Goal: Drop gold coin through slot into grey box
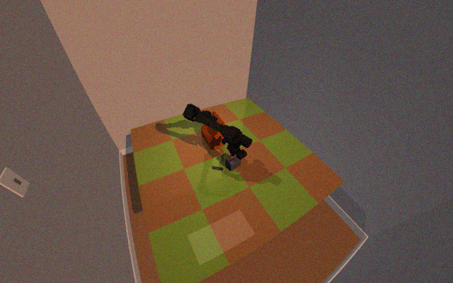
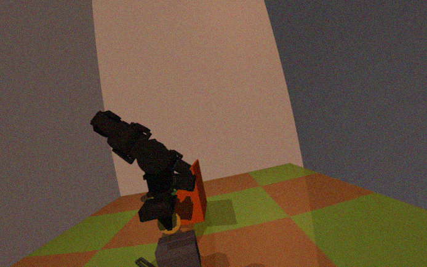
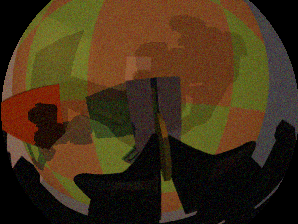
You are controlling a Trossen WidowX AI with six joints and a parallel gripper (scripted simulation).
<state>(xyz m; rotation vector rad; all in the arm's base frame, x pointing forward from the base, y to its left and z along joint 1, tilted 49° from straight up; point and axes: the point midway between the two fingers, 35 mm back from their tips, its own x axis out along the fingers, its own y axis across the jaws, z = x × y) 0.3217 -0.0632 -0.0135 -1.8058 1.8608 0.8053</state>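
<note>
Looking down from the wrist: the end effector (image 3: pixel 164 171) is clamped on the coin (image 3: pixel 162 148), seen edge-on as a thin gold line. Its far edge points at the dark slot (image 3: pixel 157 99) in the grey box (image 3: pixel 154 110) on the checkered tabletop (image 3: pixel 120 23).

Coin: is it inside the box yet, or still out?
Out. The coin is pinched in the gripper just above the box, edge-on over its slot.

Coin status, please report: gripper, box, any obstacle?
Gripper shut on coin. Coin edge-on above grey box, near slot. Orange wedge close behind arm.
</note>
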